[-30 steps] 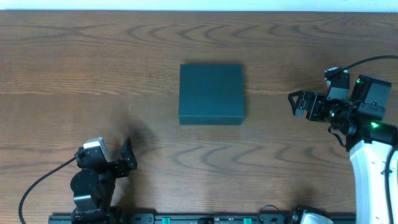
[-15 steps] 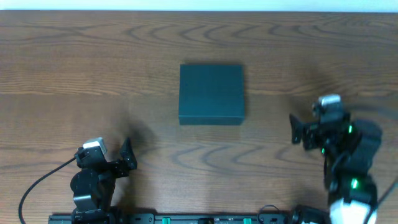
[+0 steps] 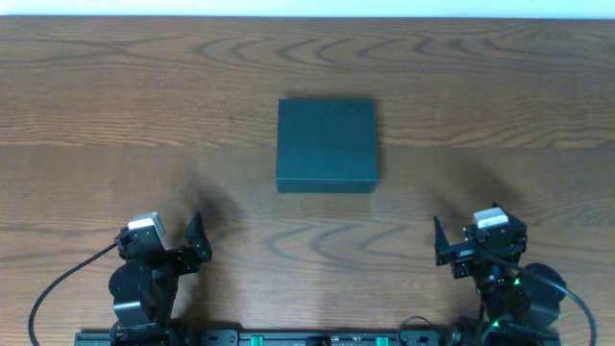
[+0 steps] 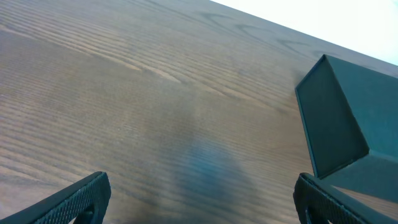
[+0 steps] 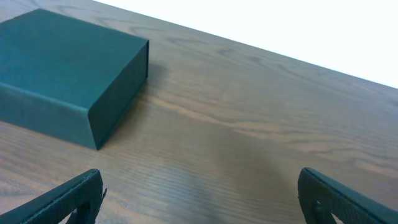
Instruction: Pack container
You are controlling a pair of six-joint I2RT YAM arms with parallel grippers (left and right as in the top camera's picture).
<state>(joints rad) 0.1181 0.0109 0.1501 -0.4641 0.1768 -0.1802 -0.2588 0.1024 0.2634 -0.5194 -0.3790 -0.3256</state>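
The left tool, fingers spread, faces the container.

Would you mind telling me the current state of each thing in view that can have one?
container: lid shut, lying flat on the table, touched by neither gripper.
left gripper: open, empty, apart from the container.
right gripper: open, empty, apart from the container.
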